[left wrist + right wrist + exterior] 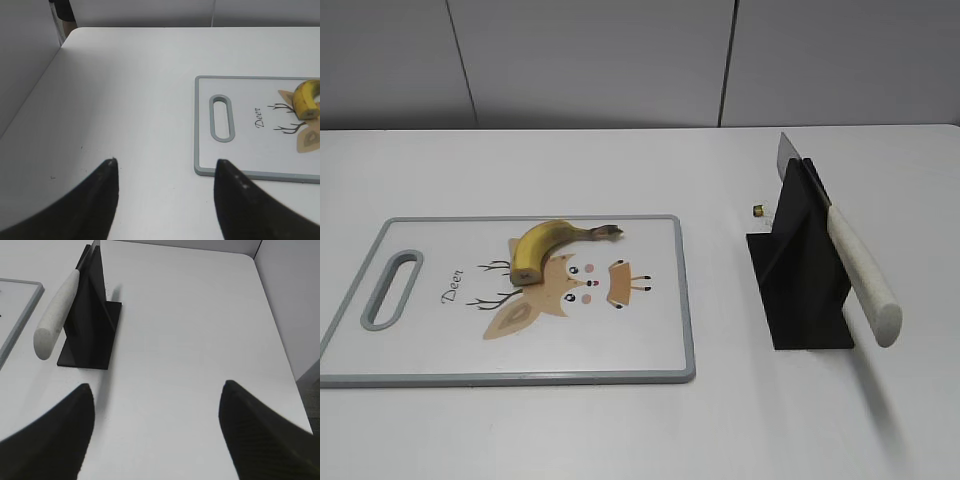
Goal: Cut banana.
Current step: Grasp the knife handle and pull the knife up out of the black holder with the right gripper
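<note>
A yellow banana [548,246] lies on a white cutting board [650,340] with a grey rim and a deer drawing. Its cut end shows in the left wrist view [306,99] on the board [240,155]. A knife with a white handle [863,276] rests in a black stand [802,275] right of the board; it also shows in the right wrist view [56,315] in its stand [92,322]. My left gripper [165,162] is open and empty over bare table left of the board. My right gripper [157,387] is open and empty, right of the stand. Neither gripper shows in the exterior view.
A small brass-coloured object [758,210] lies on the table behind the stand. The table's left edge [30,100] and right edge [280,335] are near the grippers. A grey wall stands behind the table.
</note>
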Tool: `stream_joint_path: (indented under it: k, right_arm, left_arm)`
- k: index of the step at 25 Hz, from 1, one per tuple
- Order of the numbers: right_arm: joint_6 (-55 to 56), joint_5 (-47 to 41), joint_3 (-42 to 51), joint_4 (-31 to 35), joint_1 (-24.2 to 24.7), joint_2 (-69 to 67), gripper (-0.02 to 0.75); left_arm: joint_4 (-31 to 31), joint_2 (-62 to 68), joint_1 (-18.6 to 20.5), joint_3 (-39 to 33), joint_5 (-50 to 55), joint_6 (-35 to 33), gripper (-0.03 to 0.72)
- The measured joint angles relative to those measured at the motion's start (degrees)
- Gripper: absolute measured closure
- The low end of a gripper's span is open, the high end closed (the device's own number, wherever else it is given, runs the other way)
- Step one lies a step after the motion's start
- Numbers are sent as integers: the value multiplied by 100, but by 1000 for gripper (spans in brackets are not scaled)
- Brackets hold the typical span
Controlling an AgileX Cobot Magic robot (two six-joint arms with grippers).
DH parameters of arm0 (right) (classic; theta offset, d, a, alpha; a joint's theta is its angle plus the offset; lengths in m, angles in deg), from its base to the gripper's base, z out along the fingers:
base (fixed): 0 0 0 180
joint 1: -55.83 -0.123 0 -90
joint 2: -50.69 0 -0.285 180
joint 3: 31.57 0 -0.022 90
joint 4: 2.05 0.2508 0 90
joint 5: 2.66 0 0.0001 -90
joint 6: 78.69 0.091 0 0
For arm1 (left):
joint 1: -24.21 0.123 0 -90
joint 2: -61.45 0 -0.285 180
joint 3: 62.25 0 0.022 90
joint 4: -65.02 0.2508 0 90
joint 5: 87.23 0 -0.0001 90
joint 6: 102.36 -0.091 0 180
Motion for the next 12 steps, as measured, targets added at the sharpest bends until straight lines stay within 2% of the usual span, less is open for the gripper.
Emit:
stream_joint_path:
  k: [12]
  right_arm:
    - [0,0,0,0,0,0,150]
  left_arm:
    - [0,0,0,0,0,0,100]
